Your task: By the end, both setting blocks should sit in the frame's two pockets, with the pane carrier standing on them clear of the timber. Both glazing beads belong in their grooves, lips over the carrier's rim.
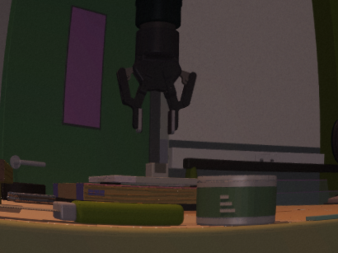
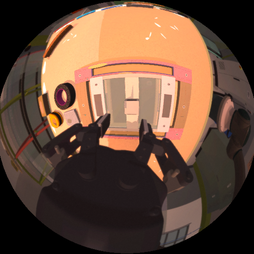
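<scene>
The timber frame (image 2: 132, 96) lies flat on the orange table, with pink corner pieces. The pane carrier (image 2: 131, 100) sits inside it, a pale plate with a greenish pane. A short pale handle block (image 1: 158, 141) rises from its middle. Two white glazing beads (image 2: 96, 101) (image 2: 167, 103) lie along the carrier's left and right sides, each with a dark patch. From the side the carrier's plate (image 1: 142, 179) rests just above the frame (image 1: 127, 192). The setting blocks are hidden. My gripper (image 1: 156, 120) hangs well above the handle block. It is open and empty.
A green tin (image 1: 236, 200) stands in front of the frame at the right. A green-handled tool (image 1: 119, 212) lies along the near table edge. Left of the frame lie a tape roll (image 2: 64, 95), a yellow disc (image 2: 55, 118) and a small grey pad (image 2: 71, 117).
</scene>
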Motion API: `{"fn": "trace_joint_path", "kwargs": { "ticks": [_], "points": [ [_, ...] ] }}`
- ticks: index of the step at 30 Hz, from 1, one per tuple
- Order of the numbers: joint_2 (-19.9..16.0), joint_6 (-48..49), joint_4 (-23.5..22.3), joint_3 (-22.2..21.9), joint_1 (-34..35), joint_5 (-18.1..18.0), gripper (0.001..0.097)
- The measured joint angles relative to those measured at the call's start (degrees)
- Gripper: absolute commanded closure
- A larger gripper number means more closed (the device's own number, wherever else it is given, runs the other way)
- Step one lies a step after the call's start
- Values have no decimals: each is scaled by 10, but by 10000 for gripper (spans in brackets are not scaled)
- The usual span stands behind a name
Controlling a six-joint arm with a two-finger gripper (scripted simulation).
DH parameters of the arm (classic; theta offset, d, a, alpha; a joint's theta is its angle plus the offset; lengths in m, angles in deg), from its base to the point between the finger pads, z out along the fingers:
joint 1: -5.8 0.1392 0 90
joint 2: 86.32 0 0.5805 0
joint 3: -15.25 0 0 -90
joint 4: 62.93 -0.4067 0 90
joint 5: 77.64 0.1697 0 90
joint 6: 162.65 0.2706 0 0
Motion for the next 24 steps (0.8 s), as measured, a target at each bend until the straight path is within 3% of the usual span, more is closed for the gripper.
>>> {"fn": "trace_joint_path", "kwargs": {
  "ticks": [12, 24],
  "points": [
    [-39, 31, 0, 66, 31, -27, 421],
    [-119, 75, 0, 212, 75, -93, 421]
  ]
}}
